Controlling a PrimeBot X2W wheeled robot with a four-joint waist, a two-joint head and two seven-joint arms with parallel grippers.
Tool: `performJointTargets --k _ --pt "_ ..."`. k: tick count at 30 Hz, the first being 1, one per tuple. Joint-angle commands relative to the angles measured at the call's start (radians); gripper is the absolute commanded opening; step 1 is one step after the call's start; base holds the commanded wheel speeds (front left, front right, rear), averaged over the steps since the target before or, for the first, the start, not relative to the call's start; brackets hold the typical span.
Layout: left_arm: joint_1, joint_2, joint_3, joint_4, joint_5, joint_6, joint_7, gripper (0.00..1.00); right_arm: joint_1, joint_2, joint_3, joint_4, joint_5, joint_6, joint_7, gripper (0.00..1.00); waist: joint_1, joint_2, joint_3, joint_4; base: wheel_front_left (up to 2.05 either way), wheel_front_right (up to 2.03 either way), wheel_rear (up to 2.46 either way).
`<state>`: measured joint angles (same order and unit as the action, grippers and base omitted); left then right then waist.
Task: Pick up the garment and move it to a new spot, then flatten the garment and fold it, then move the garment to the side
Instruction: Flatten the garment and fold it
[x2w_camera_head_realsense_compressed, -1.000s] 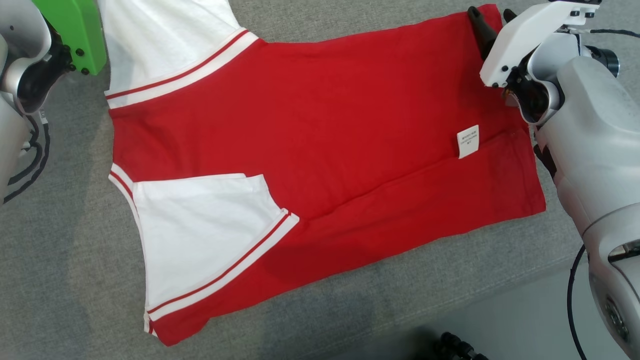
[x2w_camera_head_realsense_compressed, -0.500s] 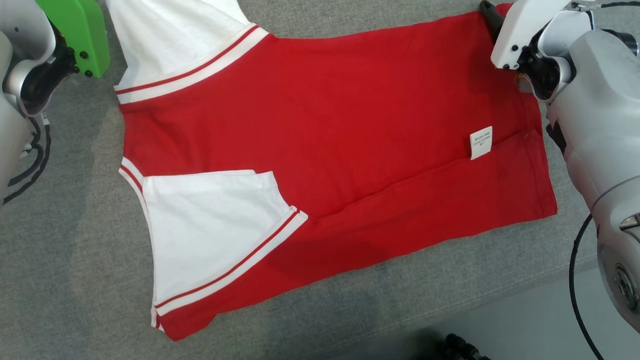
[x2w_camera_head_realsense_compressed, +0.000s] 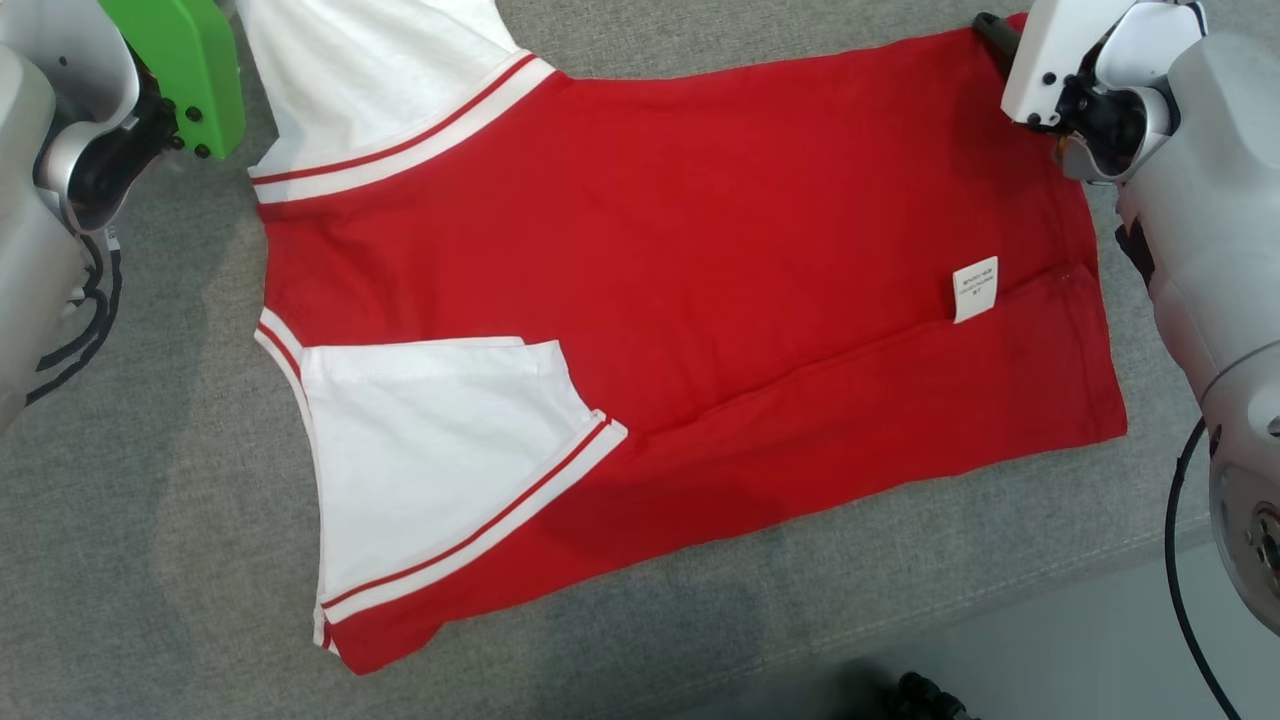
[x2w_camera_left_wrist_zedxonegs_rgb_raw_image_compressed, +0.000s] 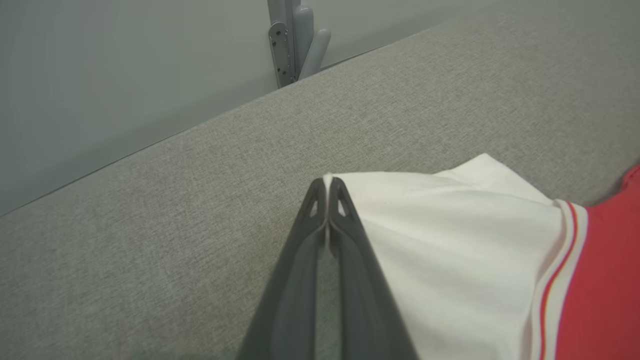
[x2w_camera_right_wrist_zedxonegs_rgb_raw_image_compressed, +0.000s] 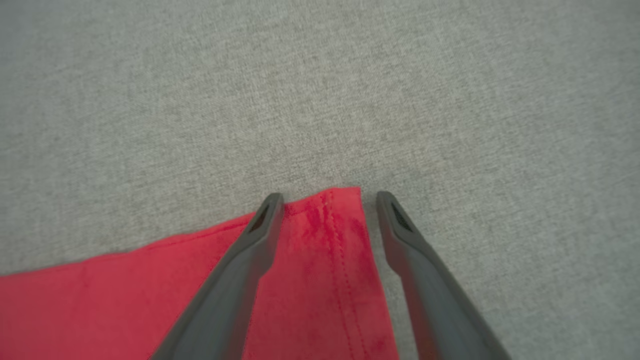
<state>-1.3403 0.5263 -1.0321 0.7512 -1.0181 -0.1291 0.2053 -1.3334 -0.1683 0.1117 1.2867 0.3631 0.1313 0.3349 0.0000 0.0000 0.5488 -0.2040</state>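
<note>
since a second ago the whole head view has slid rightward, so the camera has turned, while the garment (x2w_camera_head_realsense_compressed: 700, 250) keeps its place against both arms. it is a red shirt with white sleeves, spread flat across the grey cloth-covered counter (x2w_camera_head_realsense_compressed: 900, 560), its near sleeve (x2w_camera_head_realsense_compressed: 430, 450) folded in over the body and a white label (x2w_camera_head_realsense_compressed: 975, 290) showing near the hem. the left tool (x2w_camera_left_wrist_zedxonegs_rgb_raw_image_compressed: 327, 182) has its fingers pressed together on the edge of the far sleeve (x2w_camera_left_wrist_zedxonegs_rgb_raw_image_compressed: 450, 240), a sliver of white cloth between the tips. the right tool (x2w_camera_right_wrist_zedxonegs_rgb_raw_image_compressed: 330, 197) stands apart, straddling the far hem corner, one finger over red cloth, the other over bare counter just beside it.
</note>
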Motion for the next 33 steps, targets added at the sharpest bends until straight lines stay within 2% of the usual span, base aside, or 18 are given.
performJointTargets --k 1,2,4,5,6,7,8,14,23,27,33 --pt "-0.019 0.0 -0.005 0.002 -0.013 -0.002 -0.006 0.0 0.001 -0.009 -0.016 0.002 -0.011 -0.001 0.008 0.88 0.0 0.0 0.005 0.009 0.0 0.0 0.0" --pt "-0.021 0.0 -0.008 0.002 -0.017 -0.002 -0.006 0.0 0.003 -0.009 -0.025 0.002 -0.019 -0.001 0.013 0.78 0.0 0.0 0.007 0.012 0.0 0.0 0.0" --pt "-0.026 -0.002 -0.019 0.002 -0.02 -0.002 -0.01 0.0 0.007 -0.008 -0.053 0.003 -0.044 -0.001 0.018 0.48 0.0 0.0 0.009 0.019 0.0 0.0 0.0" --pt "-0.027 -0.002 -0.022 0.003 -0.02 -0.002 -0.012 0.0 0.008 -0.008 -0.061 0.003 -0.051 -0.001 0.019 0.4 0.0 0.0 0.009 0.021 0.0 0.0 0.0" --pt "-0.027 -0.002 -0.022 0.003 -0.02 -0.002 -0.012 0.0 0.008 -0.008 -0.061 0.003 -0.051 -0.001 0.019 0.4 0.0 0.0 0.009 0.021 0.0 0.0 0.0" --pt "-0.027 -0.003 -0.026 0.004 -0.023 -0.002 -0.013 0.0 0.009 -0.006 -0.069 0.003 -0.059 -0.001 0.021 0.25 0.0 0.0 0.008 0.023 0.0 0.0 0.0" --pt "-0.027 -0.002 -0.029 0.004 -0.026 -0.002 -0.015 0.0 0.009 -0.005 -0.077 0.003 -0.069 -0.001 0.023 0.0 0.0 0.0 0.008 0.024 0.0 0.0 0.0" --pt "-0.042 -0.005 -0.045 -0.006 -0.031 -0.002 -0.063 0.0 -0.012 -0.014 -0.119 0.002 -0.139 -0.001 -0.018 0.0 0.0 0.0 -0.002 0.035 0.0 0.0 0.0" --pt "-0.102 0.009 -0.067 -0.044 -0.007 -0.002 -0.233 0.0 -0.038 -0.047 -0.211 -0.007 -0.219 -0.001 -0.284 0.0 0.0 0.0 -0.013 0.067 0.0 0.0 0.0" --pt "-0.106 0.017 -0.088 -0.062 -0.018 -0.002 -0.304 0.0 -0.032 -0.044 -0.24 -0.005 -0.237 -0.001 -0.337 0.0 0.0 0.0 -0.024 0.085 0.0 0.0 0.0" --pt "-0.05 0.046 -0.133 -0.111 -0.068 -0.002 -0.368 0.0 0.017 -0.031 -0.227 -0.004 -0.232 -0.001 -0.393 0.0 0.0 0.0 -0.062 0.106 0.0 0.0 0.0"
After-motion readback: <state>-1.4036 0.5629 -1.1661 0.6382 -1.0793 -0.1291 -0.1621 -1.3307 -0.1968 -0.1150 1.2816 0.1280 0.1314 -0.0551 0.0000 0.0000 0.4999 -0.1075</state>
